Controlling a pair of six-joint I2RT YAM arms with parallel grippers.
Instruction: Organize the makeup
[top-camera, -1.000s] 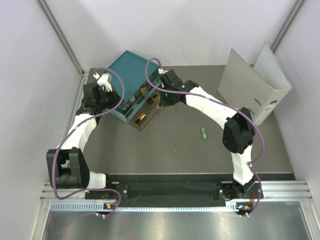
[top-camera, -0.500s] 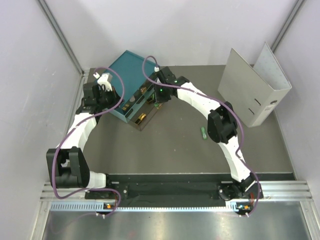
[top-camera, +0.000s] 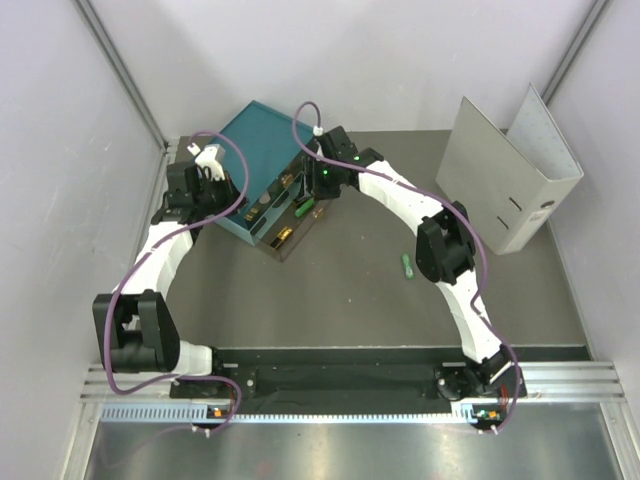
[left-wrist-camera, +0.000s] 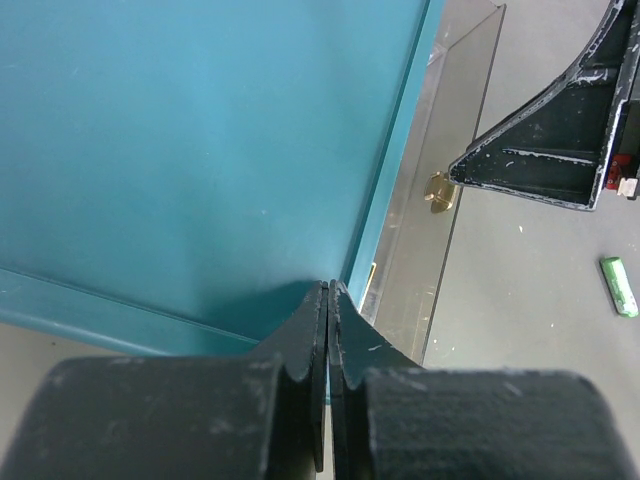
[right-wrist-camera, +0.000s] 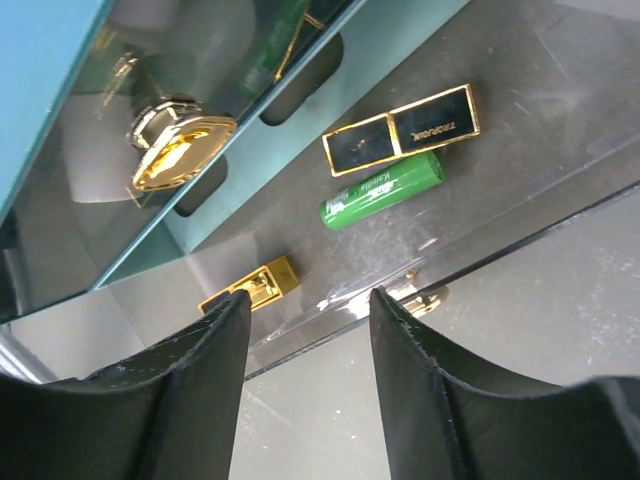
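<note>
My right gripper (right-wrist-camera: 308, 300) is open and holds nothing, hanging over the pulled-out clear drawer (right-wrist-camera: 470, 235) of the teal drawer box (top-camera: 262, 145). On the drawer floor lie a bright green tube (right-wrist-camera: 382, 190), a black-and-gold case (right-wrist-camera: 402, 130) beside it, and a second gold case (right-wrist-camera: 250, 287) partly behind a finger of my right gripper. From above, the right gripper (top-camera: 314, 192) is just over that green tube (top-camera: 305, 207). Another green tube (top-camera: 407, 265) lies on the table. My left gripper (left-wrist-camera: 328, 290) is shut and empty, its tips against the box's edge (left-wrist-camera: 385, 200).
A large grey binder (top-camera: 505, 175) stands open at the back right. The box's upper clear drawer has a gold knob (right-wrist-camera: 180, 150), and the lower drawer's knob (right-wrist-camera: 425, 297) sticks out toward me. Grey walls close in on both sides.
My right gripper has gone from shut to open over the drawer, and the green tube now lies on the drawer floor. The left arm has barely moved.
</note>
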